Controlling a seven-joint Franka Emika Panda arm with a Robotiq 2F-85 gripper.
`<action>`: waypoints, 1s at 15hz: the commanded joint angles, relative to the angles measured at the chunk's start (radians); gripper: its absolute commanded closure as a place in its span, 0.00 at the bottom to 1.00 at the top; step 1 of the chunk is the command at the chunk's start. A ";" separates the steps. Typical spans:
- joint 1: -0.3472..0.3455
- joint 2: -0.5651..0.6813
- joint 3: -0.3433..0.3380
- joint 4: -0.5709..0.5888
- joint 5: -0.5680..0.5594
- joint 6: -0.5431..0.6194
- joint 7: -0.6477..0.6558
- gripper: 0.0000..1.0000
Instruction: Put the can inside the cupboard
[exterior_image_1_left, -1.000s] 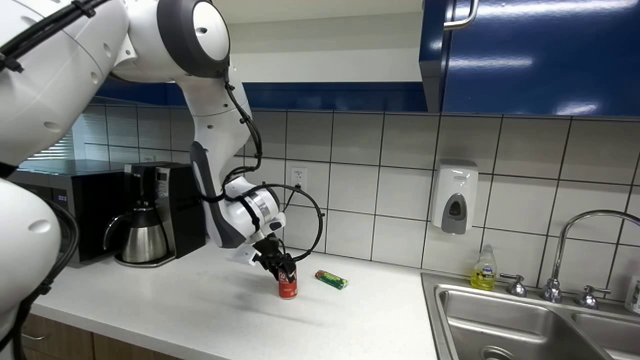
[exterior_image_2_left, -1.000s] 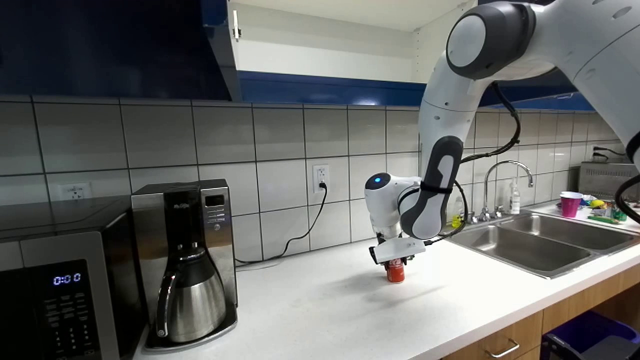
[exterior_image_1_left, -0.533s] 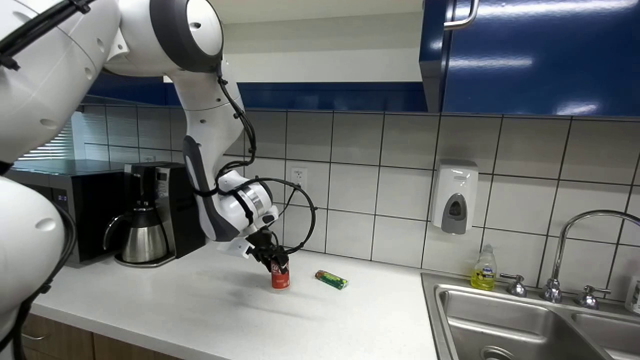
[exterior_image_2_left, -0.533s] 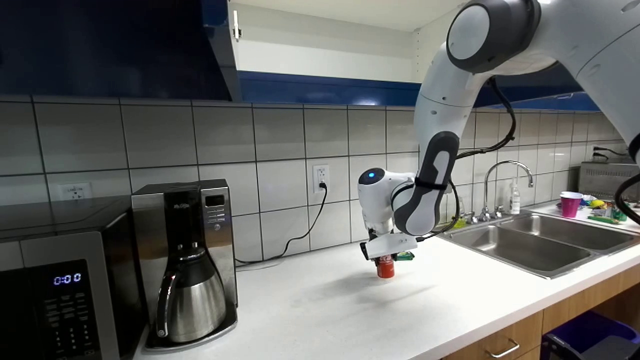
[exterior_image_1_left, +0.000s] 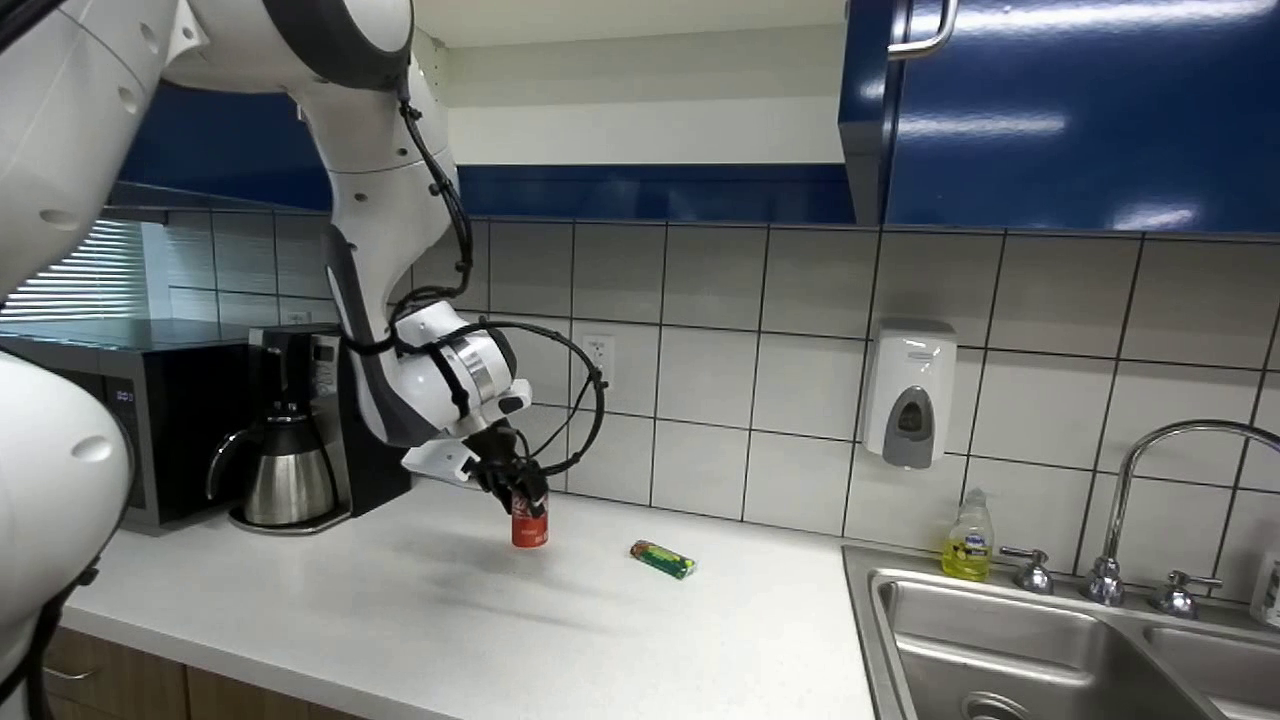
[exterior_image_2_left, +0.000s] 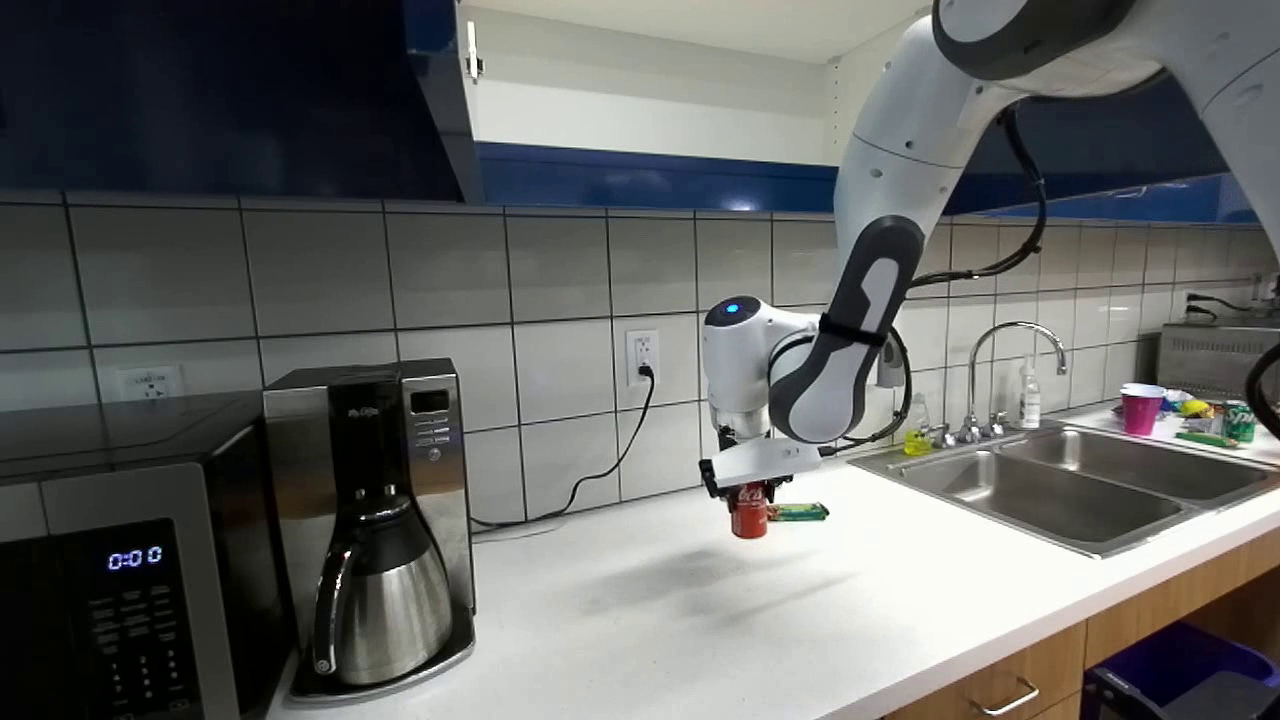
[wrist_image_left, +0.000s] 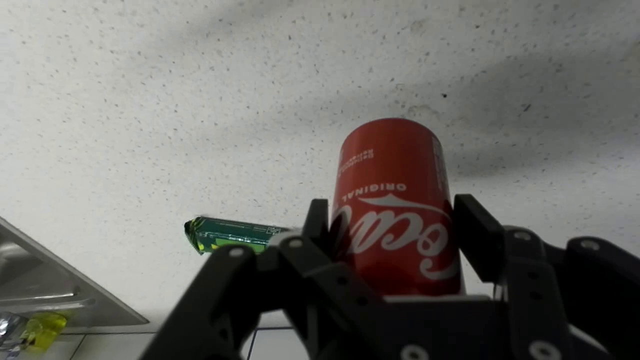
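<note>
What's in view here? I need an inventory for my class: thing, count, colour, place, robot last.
counter: one, white, along the wall
cupboard: one open, blue, white inside, above counter
can: one, red, held in the gripper
packet: one, green, on counter
microwave: one, black and grey, on counter
coffee maker: one, black and silver, beside microwave
carafe: one, silver, in coffee maker
sink: one, silver, set in counter
faucet: one, silver, at sink
bottles: two, yellow and whitish, by sink
soap dispenser: one, white, on wall
outlets: at least two, white, on wall
cup: one, pink, beyond sink
container: one, purple, below counter
small items: uncounted, mixed colours, beyond sink
arm: one, white and grey, over counter
gripper: one, black, arm's end
</note>
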 joint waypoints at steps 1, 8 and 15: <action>-0.025 -0.141 0.066 -0.100 0.114 -0.059 -0.132 0.60; 0.050 -0.354 0.091 -0.185 0.419 -0.203 -0.429 0.60; 0.082 -0.568 0.143 -0.170 0.548 -0.432 -0.557 0.60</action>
